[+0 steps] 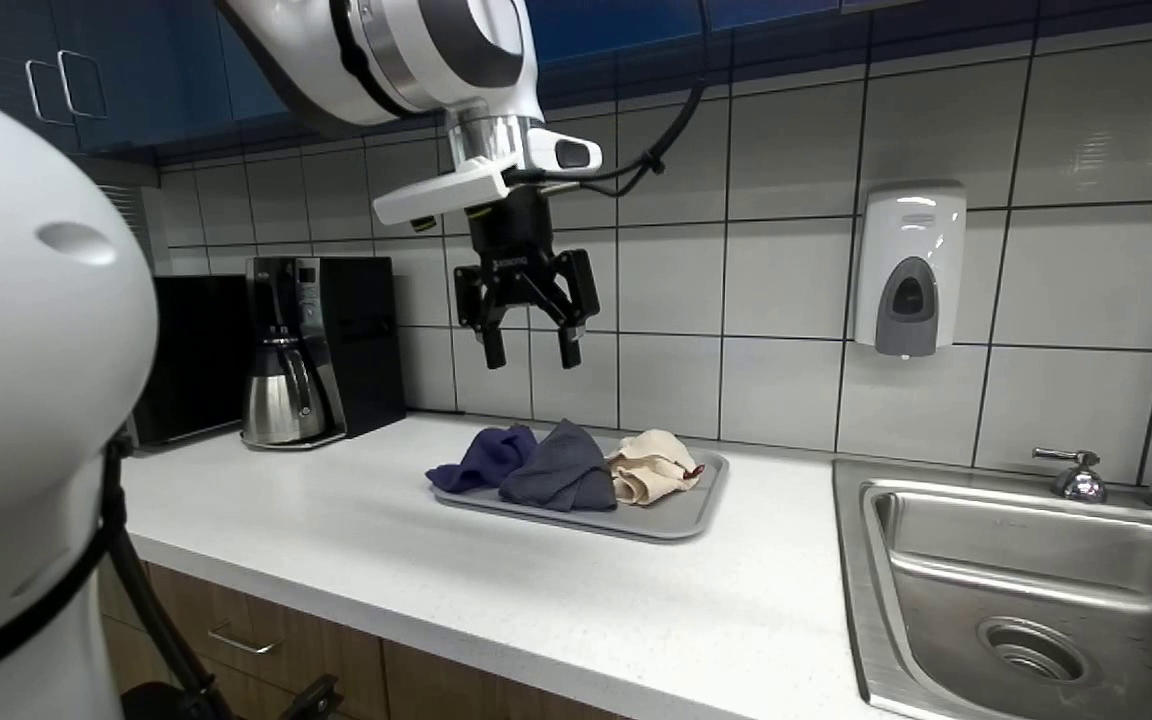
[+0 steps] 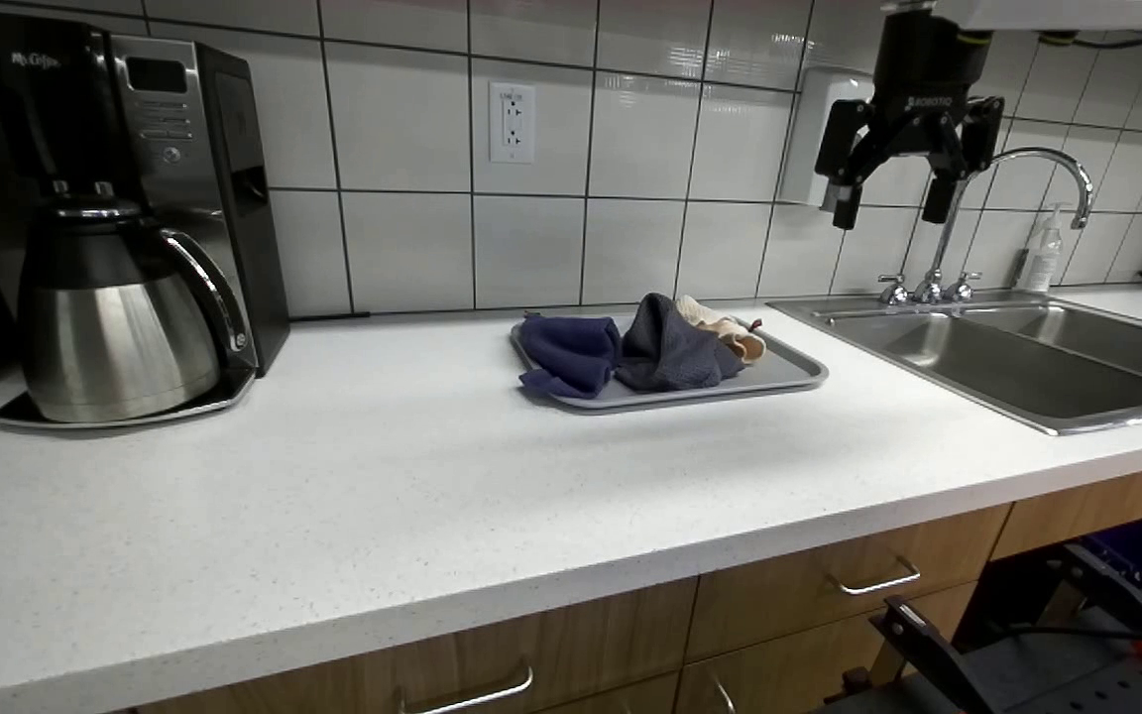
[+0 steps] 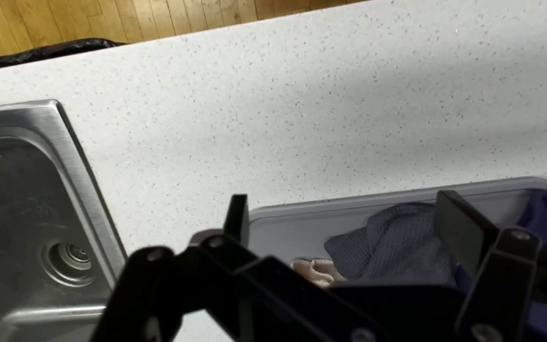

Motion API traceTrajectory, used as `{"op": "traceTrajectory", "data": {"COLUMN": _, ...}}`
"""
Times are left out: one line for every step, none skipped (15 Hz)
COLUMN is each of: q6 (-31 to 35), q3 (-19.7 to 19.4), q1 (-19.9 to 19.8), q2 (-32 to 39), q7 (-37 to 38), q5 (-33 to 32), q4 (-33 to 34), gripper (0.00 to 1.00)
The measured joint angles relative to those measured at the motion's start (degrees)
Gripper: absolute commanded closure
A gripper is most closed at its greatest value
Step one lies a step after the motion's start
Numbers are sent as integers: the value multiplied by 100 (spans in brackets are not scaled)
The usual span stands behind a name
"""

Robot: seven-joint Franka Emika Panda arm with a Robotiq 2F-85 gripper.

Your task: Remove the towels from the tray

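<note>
In the wrist view, 1 of the fingers [image 3: 461,232] partly hides the grey towel [image 3: 401,242].

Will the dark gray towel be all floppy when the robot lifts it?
Probably: the dark gray towel lies in soft folds, so it should droop. Its bumpy weave, seen in the wrist view, suggests it likely won't slip easily.

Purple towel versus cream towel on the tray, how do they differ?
The purple towel is dark; the cream towel is pale. The purple towel lies nearer the coffee maker, the cream towel nearer the sink. Both lie crumpled on the gray tray.
</note>
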Motion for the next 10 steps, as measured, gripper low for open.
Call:
{"op": "traceTrajectory", "data": {"q6": 195, "q3": -9, "q1": -18, "q2": 76, "q7": 13, "q5": 0, "q4": -32, "gripper": 0}}
{"op": "traceTrajectory", "data": {"q6": 378, "q3": -17, "q1": -29, "q2": 158, "q7": 26, "q5": 0, "q4": -56, "gripper": 0}}
{"op": "traceTrajectory", "data": {"q6": 562, "q3": -23, "q1": -38, "q2": 257, "q7": 37, "q5": 1, "q4": -74, "gripper": 0}}
{"op": "traceTrajectory", "data": {"q6": 741, "q3": -25, "q1": -41, "q2": 372, "q7": 43, "q5": 2, "q4": -81, "gripper": 0}}
{"op": "traceTrajectory", "data": {"q6": 909, "q3": -25, "q1": -42, "q2": 492, "q7": 49, "q5": 3, "q4": -81, "gripper": 0}}
{"op": "traceTrajectory", "data": {"q6": 1074, "q3": -25, "q1": -42, "q2": 614, "q7": 53, "q5": 4, "q4": -80, "gripper": 0}}
{"op": "traceTrajectory", "data": {"q6": 1239, "q3": -25, "q1": -42, "q2": 742, "q7": 59, "q5": 4, "q4": -80, "gripper": 0}}
{"op": "traceTrajectory", "data": {"q6": 1397, "q3": -25, "q1": -42, "q2": 871, "q7": 65, "q5": 4, "q4": -76, "gripper": 0}}
{"op": "traceTrajectory", "data": {"q6": 1547, "q3": -25, "q1": -42, "q2": 1002, "q7": 69, "q5": 4, "q4": -63, "gripper": 0}}
{"op": "traceTrajectory", "data": {"q6": 1679, "q3": -24, "q1": -41, "q2": 1137, "q7": 72, "q5": 4, "q4": -38, "gripper": 0}}
